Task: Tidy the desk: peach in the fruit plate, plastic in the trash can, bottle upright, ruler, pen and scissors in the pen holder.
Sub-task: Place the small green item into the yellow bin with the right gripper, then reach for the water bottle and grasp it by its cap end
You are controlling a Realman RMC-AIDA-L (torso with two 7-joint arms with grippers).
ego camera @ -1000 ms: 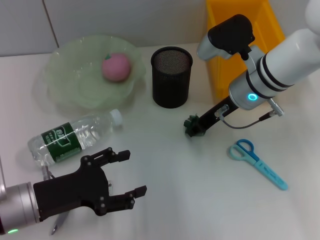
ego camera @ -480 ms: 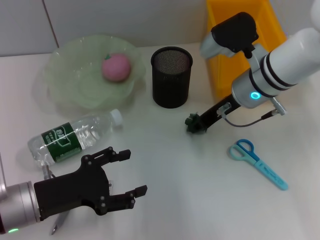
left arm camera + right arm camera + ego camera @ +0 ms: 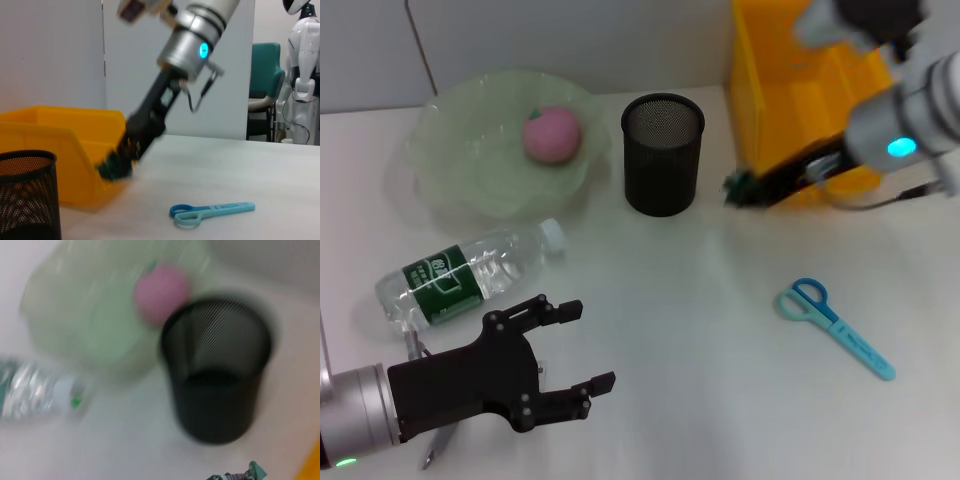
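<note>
1. The yellow bin stood at the far right of the desk; what lay inside it could not be told.
2. The pale green plate sat far left with the pink peach in it, right of its middle.
3. The black mesh holder stood upright between plate and bin; nothing showed in it in the head view.
4. The bottle lay on its side just in front of the plate, clear with a green label, its white cap toward the holder.
5. The left gripper hovered low near the front edge, just in front of the bottle, its black fingers spread and holding nothing.
6. The right gripper was at the bin's near corner, right of the holder, pinched on a dark green crumpled plastic.
7. The blue scissors lay flat on the desk's right side, handles toward the holder, well apart from everything else.
8. The left wrist view showed the plastic lifted clear of the desk against the bin's wall, which the head view did not make plain.
9. The right wrist view, heavily blurred, showed the holder's dark inside and a sliver of the plastic at its edge.
</note>
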